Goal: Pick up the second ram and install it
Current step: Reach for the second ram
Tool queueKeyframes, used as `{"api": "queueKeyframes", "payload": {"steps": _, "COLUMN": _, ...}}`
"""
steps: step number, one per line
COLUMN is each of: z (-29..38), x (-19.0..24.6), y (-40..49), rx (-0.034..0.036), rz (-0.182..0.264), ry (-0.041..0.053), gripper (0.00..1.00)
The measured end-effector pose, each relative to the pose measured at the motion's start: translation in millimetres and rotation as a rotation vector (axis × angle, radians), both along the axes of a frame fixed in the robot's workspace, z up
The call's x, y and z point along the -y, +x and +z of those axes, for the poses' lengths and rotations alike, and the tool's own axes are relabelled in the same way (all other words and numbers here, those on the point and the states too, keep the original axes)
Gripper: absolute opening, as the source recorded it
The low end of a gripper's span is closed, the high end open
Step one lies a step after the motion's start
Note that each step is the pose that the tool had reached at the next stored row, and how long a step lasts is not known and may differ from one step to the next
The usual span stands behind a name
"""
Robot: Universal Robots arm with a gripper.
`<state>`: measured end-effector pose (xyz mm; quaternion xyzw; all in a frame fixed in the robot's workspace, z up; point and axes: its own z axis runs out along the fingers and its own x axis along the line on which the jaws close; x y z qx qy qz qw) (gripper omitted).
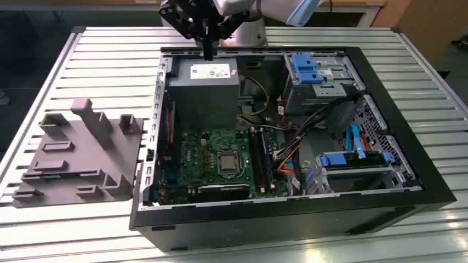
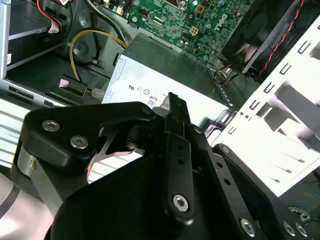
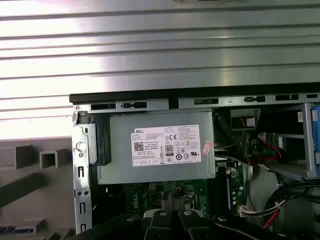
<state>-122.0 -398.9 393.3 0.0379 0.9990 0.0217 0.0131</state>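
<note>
My gripper (image 1: 210, 55) hangs above the back edge of the open computer case (image 1: 292, 216), over the grey power supply (image 1: 203, 82). Its black fingers are shut into one narrow column pointing down. Both wrist views also show the gripper (image 2: 172, 98) (image 3: 170, 220) shut, and I cannot make out anything pinched between the fingers. The second ram stands in the long slot of the grey fixture at the left. The green motherboard (image 1: 212, 159) lies lower in the case, with its long black sockets (image 1: 260, 159) beside the processor (image 1: 229, 162).
A grey moulded fixture (image 1: 80, 153) with slots and posts sits on the slatted table at the exterior view's left. Blue-latched drive cages (image 1: 307, 68) and loose cables (image 1: 289, 159) fill the case's right half. The power supply (image 3: 160, 150) sits just below my fingers.
</note>
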Motion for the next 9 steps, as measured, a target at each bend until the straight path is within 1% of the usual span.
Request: {"api": "queueKeyframes", "payload": {"steps": 9, "z": 0.0, "x": 0.0, "y": -1.4, "rx": 0.0, "rz": 0.0, "ry": -0.0001, "gripper": 0.11}}
